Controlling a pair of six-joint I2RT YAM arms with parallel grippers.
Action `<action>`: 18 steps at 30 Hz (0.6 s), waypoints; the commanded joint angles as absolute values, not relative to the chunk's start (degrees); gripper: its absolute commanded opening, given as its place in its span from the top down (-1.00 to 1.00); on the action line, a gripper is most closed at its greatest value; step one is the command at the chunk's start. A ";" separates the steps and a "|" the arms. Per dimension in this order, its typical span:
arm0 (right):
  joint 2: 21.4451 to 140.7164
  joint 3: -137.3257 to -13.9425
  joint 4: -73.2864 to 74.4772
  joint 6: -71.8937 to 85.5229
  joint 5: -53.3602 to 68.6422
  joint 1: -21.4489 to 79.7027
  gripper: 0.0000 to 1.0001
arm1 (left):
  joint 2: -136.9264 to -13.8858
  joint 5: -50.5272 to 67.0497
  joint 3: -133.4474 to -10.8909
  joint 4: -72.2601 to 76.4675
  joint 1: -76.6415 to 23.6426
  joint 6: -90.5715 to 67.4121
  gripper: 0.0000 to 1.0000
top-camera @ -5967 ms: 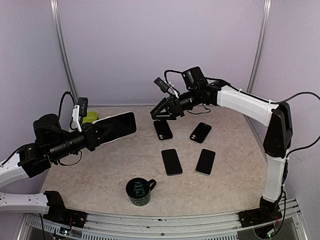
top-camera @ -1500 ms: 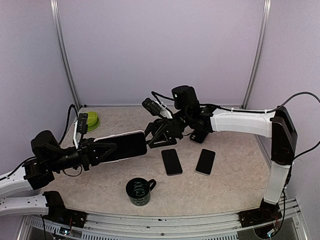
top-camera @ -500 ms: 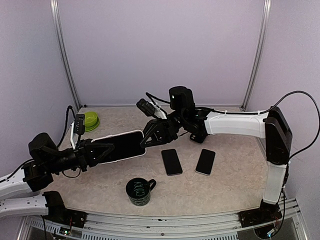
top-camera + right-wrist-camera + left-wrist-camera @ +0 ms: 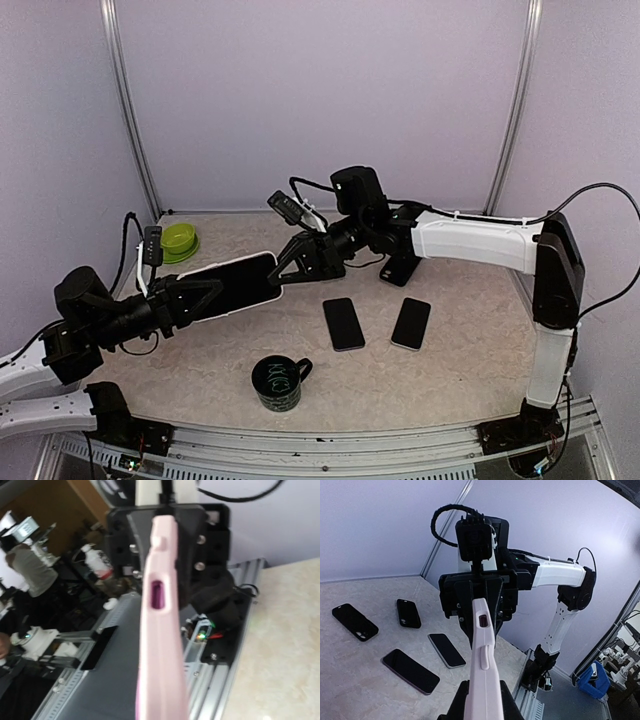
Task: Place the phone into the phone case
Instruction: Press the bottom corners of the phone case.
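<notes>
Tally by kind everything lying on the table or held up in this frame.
Phones: 3
Black cases: 2
Pink case, held up: 1
Mug: 1
Green bowl: 1
Green plate: 1
Total: 9

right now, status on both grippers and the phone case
Left gripper shut on cased phone. Right gripper shut on its far end. Held clear of table. Mug and loose phones below, not blocking.

pale pink plastic phone case (image 4: 482,675); lime-green round bowl (image 4: 180,240); blk ceramic mug (image 4: 277,383) w/ green scribble; beige marbled tabletop (image 4: 460,370).
</notes>
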State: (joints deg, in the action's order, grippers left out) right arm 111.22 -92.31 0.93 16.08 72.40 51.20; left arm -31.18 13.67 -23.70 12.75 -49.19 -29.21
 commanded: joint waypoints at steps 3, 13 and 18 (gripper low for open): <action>110.34 -93.78 7.48 12.96 67.06 52.65 0.65 | -31.45 14.54 -24.23 14.51 -49.59 -28.04 1.00; 110.60 -98.40 15.57 7.82 64.58 52.65 0.11 | -32.91 15.68 -24.51 14.93 -49.65 -28.12 1.00; 111.81 -100.24 18.07 6.59 65.08 52.67 0.25 | -33.35 16.18 -24.60 15.03 -49.63 -28.19 1.00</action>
